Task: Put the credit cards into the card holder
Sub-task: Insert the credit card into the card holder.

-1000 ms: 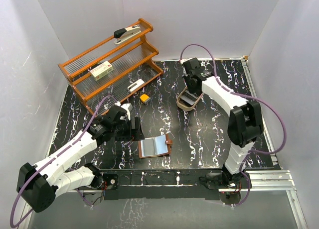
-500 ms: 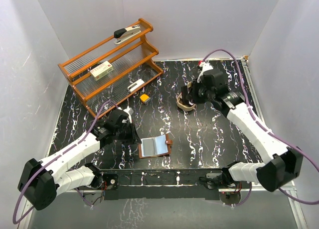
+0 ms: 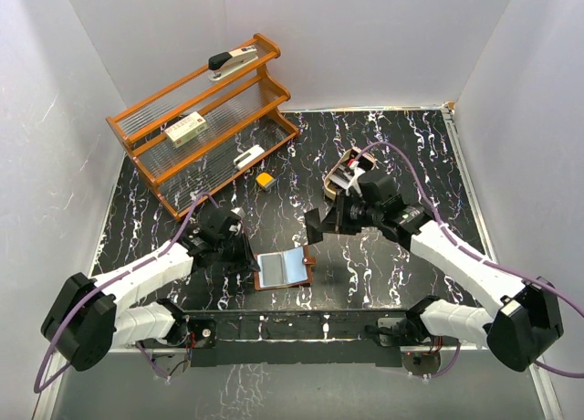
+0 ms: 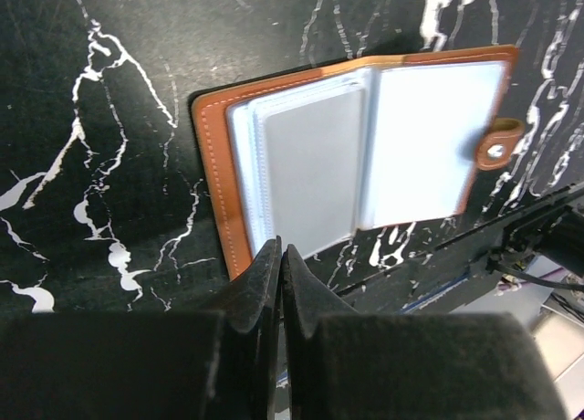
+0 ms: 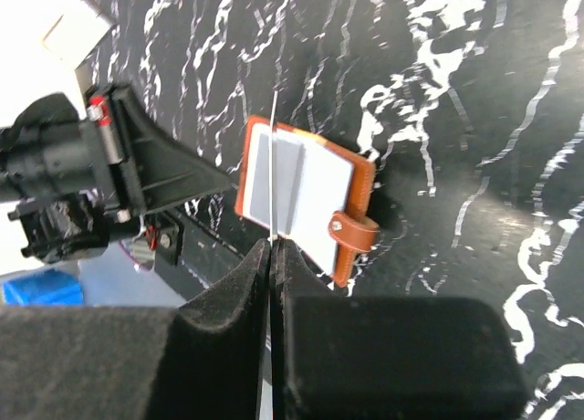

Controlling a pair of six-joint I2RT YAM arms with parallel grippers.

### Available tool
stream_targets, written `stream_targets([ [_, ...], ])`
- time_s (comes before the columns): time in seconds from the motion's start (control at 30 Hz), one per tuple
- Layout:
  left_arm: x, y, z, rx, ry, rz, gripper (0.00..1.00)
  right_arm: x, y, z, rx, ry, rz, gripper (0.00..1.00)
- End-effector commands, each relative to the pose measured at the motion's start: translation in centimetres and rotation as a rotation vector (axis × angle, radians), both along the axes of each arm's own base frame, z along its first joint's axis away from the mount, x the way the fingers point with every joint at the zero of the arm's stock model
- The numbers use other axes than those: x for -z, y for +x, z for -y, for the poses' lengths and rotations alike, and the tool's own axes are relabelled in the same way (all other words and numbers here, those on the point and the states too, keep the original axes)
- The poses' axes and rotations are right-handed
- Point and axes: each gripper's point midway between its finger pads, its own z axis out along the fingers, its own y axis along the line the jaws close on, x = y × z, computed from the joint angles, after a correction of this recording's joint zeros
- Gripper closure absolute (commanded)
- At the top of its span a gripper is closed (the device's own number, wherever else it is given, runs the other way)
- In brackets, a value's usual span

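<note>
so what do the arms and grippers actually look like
The left arm and right arm have white link shells with bulky black joints. A purple cable loops along each. The left gripper and right gripper each have two matte black wedge-shaped fingers tapering to thin tips.

Shows the credit card (image 5: 273, 155) at the right fingers (image 5: 242, 292), its black face seen. Hides the card holder (image 4: 365, 155) near rim behind the left fingers (image 4: 260, 278); cannot tell whether these pinch the leather. Covers the oval tray (image 3: 339, 164) near half with the right arm.
</note>
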Motion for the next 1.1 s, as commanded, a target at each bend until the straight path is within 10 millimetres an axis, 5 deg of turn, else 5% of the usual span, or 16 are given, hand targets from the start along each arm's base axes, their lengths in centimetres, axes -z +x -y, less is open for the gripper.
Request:
stream_targets([
  [0.0, 1.3, -0.2, -0.3, -0.014, 0.015, -0.022, 1.00, -1.2, -1.1, -3.7, -0.068, 0.125, 0.016, 1.00],
  [0.33, 3.1, -0.7, -0.7, -0.014, 0.037, -0.057, 1.00, 3.4, -3.7, -7.6, -0.132, 0.084, -0.065, 1.00],
  [1.07, 4.1, -1.3, -1.2, -0.004, 0.060, -0.071, 1.00, 8.1, -4.2, -8.2, -0.119, 0.035, -0.160, 1.00],
])
